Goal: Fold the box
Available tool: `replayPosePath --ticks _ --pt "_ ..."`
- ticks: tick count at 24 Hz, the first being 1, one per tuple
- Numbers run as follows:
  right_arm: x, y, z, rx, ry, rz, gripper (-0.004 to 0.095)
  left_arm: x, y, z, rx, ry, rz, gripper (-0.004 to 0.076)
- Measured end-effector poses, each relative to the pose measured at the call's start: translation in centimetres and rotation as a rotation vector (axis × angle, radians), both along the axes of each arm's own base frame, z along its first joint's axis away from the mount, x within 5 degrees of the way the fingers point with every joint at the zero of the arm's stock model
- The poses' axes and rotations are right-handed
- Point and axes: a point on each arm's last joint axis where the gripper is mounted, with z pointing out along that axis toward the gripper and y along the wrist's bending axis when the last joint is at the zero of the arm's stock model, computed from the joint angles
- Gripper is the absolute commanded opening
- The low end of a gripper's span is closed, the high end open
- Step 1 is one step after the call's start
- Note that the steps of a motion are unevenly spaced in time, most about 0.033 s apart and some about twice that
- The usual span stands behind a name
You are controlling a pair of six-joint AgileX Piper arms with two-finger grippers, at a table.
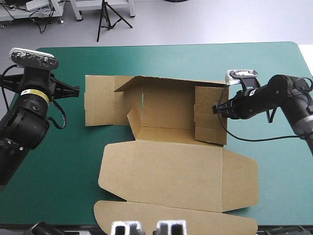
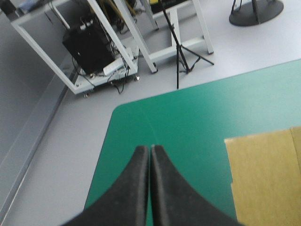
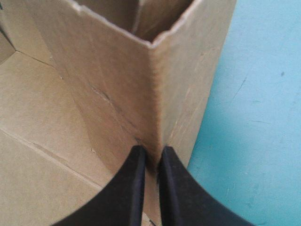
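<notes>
Table [image 1: 161,58] w/ teal-green cover [image 1: 63,161], smooth & flat, reaching right out to the edges. Both far corners rounded: far-left corner [image 2: 117,109] clear in left wrist view, far-right corner [image 1: 293,45] in high view. Close up in right wrist view, cover has a few small dark specks [image 3: 282,74] & faint scuff lines [image 3: 237,89].

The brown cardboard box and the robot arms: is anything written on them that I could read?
No readable text. The brown cardboard box is plain, without print or label. The yellow band round the left arm bears small dark marks, too small to read. The teal-green table cover is unmarked.
</notes>
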Motion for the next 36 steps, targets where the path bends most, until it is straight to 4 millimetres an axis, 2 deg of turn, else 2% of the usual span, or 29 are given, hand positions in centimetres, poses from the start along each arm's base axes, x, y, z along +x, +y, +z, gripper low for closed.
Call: replayPosePath --ticks 3,6,10,11,13,15,18,21,27,32,36 --pt "1.1 0.0 -1.2 -0.017 0.027 -0.012 -0.0012 0.2 0.9 -0.5 -0.014 0.054 0.02 -0.0004" --pt "3.9 0.4 -2.5 -0.007 -0.017 -0.04 -0.0013 0.3 1.5 -0.8 -0.024 0.09 0.025 -0.0004" --pt "8.0 0.8 -4.3 -0.023 -0.057 -0.04 -0.0013 0.3 1.2 -1.1 -0.065 0.115 0.008 -0.0004" --pt "8.5 0.9 -4.5 -0.026 -0.056 -0.036 -0.0011 0.3 1.1 -1.2 -0.068 0.122 0.004 -0.0004" --pt "10.1 1.2 -5.1 -0.041 -0.037 -0.005 0.0015 0.6 1.0 -1.6 -0.049 0.156 0.001 -0.0004" --pt "10.7 1.2 -5.0 -0.062 -0.023 0.015 0.0093 0.9 0.9 -2.0 -0.035 0.189 0.015 -0.0004" --pt "11.3 1.2 -4.9 -0.099 -0.01 0.04 0.0277 1.4 0.7 -2.7 -0.036 0.226 0.019 -0.0004" --pt "11.6 1.0 -4.6 -0.128 -0.01 0.058 0.0355 1.8 0.3 -3.2 -0.053 0.259 0.006 -0.0004" --pt "11.9 0.8 -3.6 -0.182 0.02 0.083 0.0365 2.4 -0.4 -4.1 -0.092 0.315 -0.018 -0.0004" --pt "12.0 0.6 -1.0 -0.21 0.012 0.076 0.0365 3.0 -0.2 -4.9 -0.174 0.369 -0.024 -0.0004" --pt "11.2 0.4 1.4 -0.195 -0.041 0.047 0.0365 3.7 1.0 -5.2 -0.273 0.421 -0.024 -0.0004"
